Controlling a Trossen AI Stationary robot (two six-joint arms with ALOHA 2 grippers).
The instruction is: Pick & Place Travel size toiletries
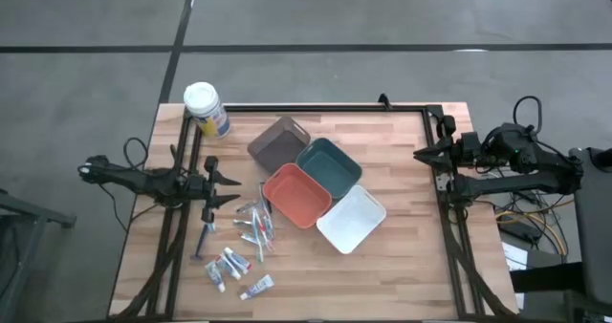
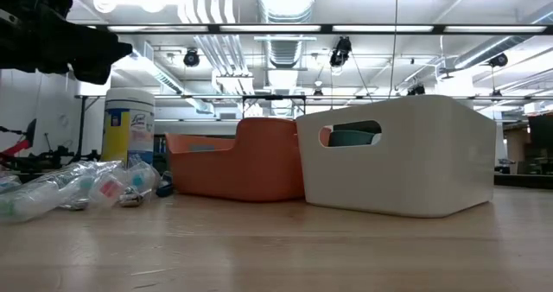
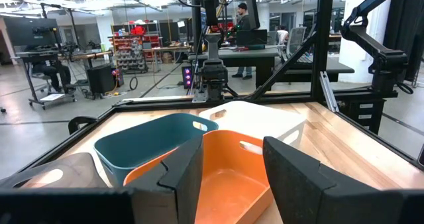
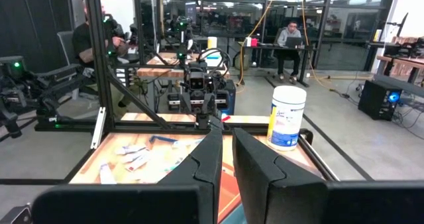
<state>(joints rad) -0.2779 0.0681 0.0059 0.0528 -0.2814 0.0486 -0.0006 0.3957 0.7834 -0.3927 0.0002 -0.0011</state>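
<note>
The small white tubes and thin red, white and blue sticks (image 1: 244, 247) lay scattered in the lower left of the high view, likely light, slick and best pinched mid-length. The left gripper (image 1: 229, 189) hovered beside them, fingers (image 3: 291, 177) released; the right gripper (image 1: 421, 154) waited at far right, fingers (image 4: 209, 161) empty and slightly parted.

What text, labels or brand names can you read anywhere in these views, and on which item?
Nothing reads clearly enough to quote.
Canister: a blue and yellow label with print, too blurred to read.
Toiletries: red and blue markings on the tubes, too small to read.
Orange tray, teal tray, white tray, brown tray: no lettering visible.
</note>
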